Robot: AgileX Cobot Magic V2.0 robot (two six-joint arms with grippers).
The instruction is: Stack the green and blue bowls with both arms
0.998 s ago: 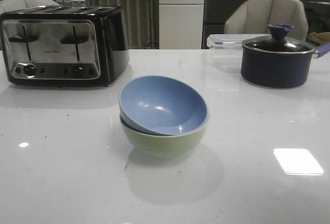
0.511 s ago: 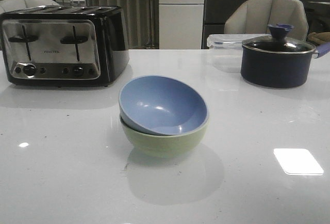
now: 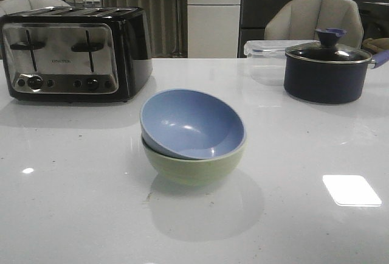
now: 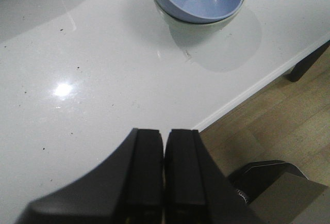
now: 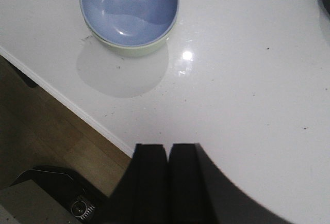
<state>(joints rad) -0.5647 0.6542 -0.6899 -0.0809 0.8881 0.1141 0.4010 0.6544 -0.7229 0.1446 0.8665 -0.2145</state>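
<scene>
Nothing has shifted over the last second: the blue bowl (image 3: 193,124) sits tilted inside the green bowl (image 3: 193,165) mid-tabletop (image 3: 73,203), so stacking looks finished. Left tool (image 4: 164,146) and right tool (image 5: 168,159), fingers together, hang well apart from them.

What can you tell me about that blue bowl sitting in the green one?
The blue bowl is round, plain and glossy, a dusty grey-blue with soft light glints inside, and empty. It sits nested in the green bowl, tilted so its opening faces the camera rather than lying level. Only the green bowl touches it; both grippers are shut and well away from it.
</scene>
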